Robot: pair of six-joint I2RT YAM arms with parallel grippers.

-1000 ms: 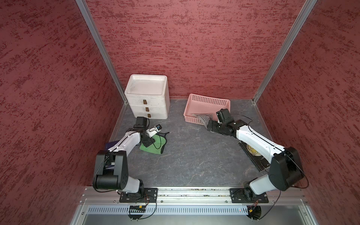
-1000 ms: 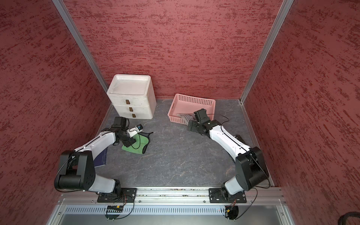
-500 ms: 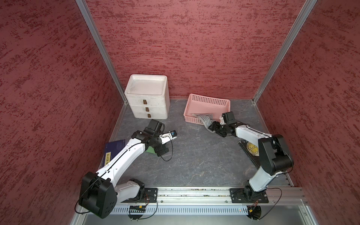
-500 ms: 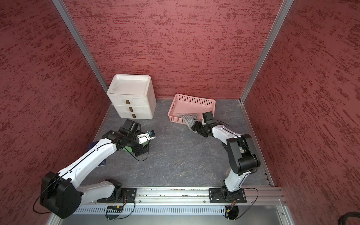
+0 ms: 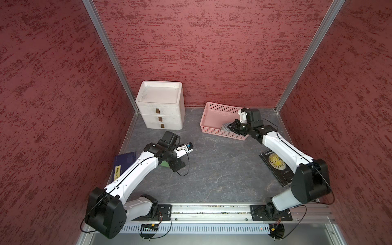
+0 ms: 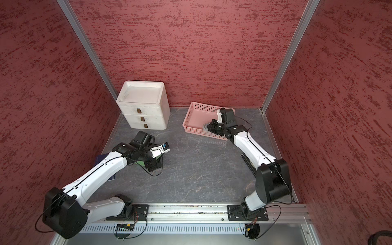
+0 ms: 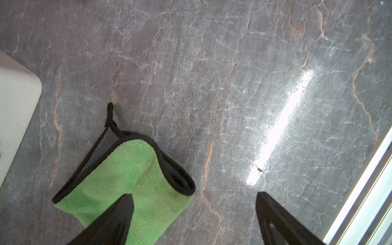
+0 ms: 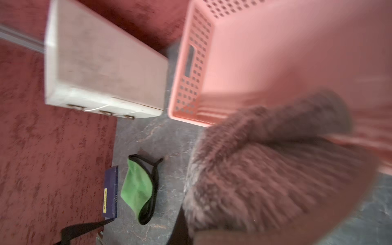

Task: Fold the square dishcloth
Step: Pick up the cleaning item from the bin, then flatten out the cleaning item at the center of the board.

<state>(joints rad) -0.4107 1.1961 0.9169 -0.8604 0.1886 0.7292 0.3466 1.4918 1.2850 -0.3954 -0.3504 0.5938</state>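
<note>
The green dishcloth [image 7: 127, 176], edged in black with a hanging loop, lies folded over on the grey table; a sliver of it shows in both top views [image 5: 164, 163] [image 6: 140, 163]. My left gripper [image 7: 193, 194] hovers open just above it, one finger over the cloth, the other over bare table, holding nothing. At the far right my right gripper [image 5: 232, 127] reaches into the pink basket [image 5: 214, 110] and is shut on a grey fuzzy cloth [image 8: 265, 169], which fills the blurred right wrist view.
A white three-drawer unit [image 5: 160, 106] stands at the back left. A blue book [image 5: 124, 162] lies by the left wall beside the green cloth. A black book [image 5: 275, 165] lies under the right arm.
My left arm has swung away from the green cloth's far side toward the table's middle, its jaws opening wider. My right gripper has shut on the grey cloth at the basket.
</note>
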